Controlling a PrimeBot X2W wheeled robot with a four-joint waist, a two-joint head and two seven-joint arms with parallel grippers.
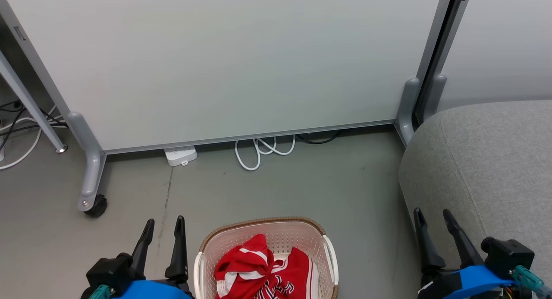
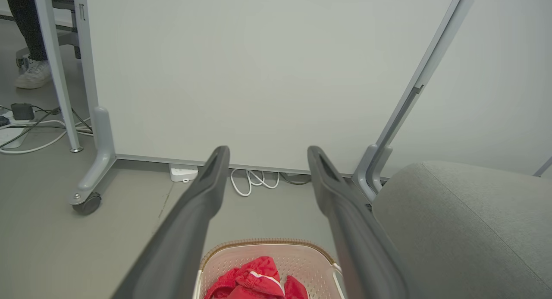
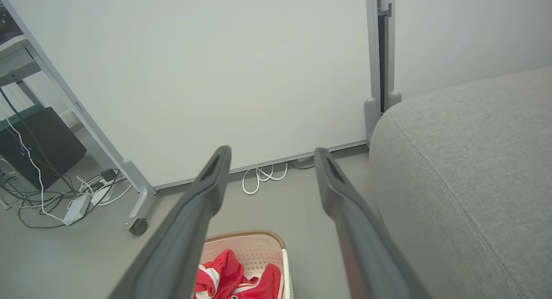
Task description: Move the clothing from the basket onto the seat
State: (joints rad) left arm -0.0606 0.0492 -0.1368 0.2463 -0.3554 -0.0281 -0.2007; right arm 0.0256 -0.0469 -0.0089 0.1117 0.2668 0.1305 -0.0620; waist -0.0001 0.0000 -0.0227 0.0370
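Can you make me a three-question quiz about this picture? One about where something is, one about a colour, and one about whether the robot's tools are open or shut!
1. Where are the soft red clothes with white trim?
A) on a shelf
B) in the cream-white holey plastic basket with a brown rim
C) on a hook

2. What colour is the big rounded woven-fabric seat?
A) blue
B) yellow
C) grey

3. How are the robot's left tool and right tool?
A) both open, holding nothing
B) both shut on clothes
C) one open, one shut

Answers: 1 B, the red cloth lies piled inside the basket's walls; 2 C, its fabric is plain grey; 3 A, each tool stands spread wide with nothing in it.
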